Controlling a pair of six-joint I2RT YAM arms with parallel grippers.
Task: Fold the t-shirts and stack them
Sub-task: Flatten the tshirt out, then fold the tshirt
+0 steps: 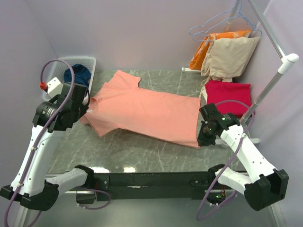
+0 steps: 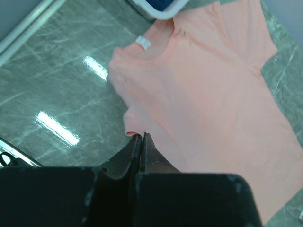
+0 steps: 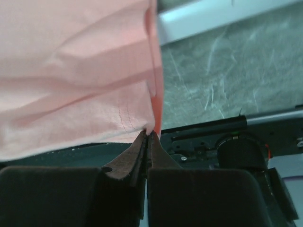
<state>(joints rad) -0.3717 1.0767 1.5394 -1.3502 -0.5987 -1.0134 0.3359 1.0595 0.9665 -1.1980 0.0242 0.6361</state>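
The salmon-pink t-shirt (image 1: 142, 111) lies spread across the table, neck to the left. My left gripper (image 1: 88, 111) is shut on the edge of its near-left sleeve; in the left wrist view the jaws (image 2: 142, 135) meet on a curled bit of pink cloth (image 2: 199, 85), and the white neck label (image 2: 143, 42) shows. My right gripper (image 1: 202, 140) is shut on the near-right hem corner; in the right wrist view the tips (image 3: 150, 133) pinch the cloth (image 3: 71, 85), which hangs lifted. The crimson-red t-shirt (image 1: 228, 97) lies at the right. The navy-blue one (image 1: 78, 74) is in the basket.
A white mesh basket (image 1: 93, 62) stands at the table's back left; its rim shows in the left wrist view (image 2: 163, 13). Orange and beige clothes (image 1: 227, 49) hang on hangers at the back right from a white rail (image 1: 279, 71). The black arm mount (image 1: 151, 179) runs along the near edge.
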